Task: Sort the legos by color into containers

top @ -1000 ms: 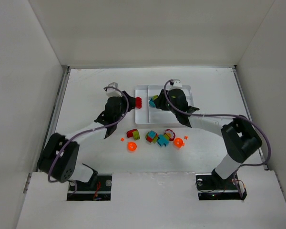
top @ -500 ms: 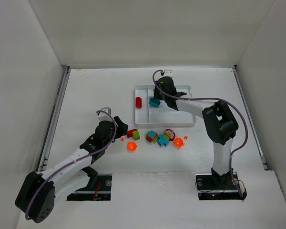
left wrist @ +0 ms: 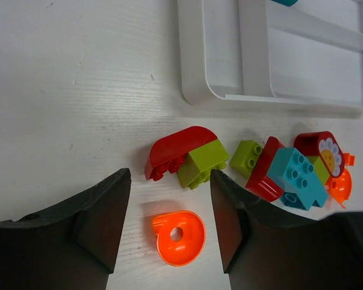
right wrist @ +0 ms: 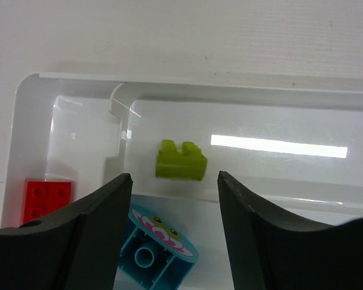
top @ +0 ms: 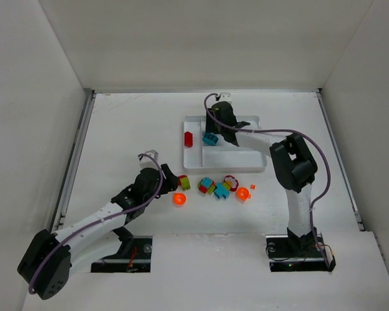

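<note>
Left tool (left wrist: 169, 181) stands wide and empty. The red arched lego (left wrist: 178, 148) just ahead looks light, rigid and slick, so pinch its flat sides. Right tool (right wrist: 174, 178) is likewise open and empty.

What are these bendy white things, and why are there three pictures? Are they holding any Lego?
They are two robot arms on a table, each ending in a two-finger gripper. One picture looks down from above. The other two come from cameras on the wrists, so dark fingers show at the bottom. The left gripper hangs open over loose bricks and an orange ring. The right gripper is open above a white tray with a red brick, a green brick and a teal brick in it. Neither holds anything.
</note>
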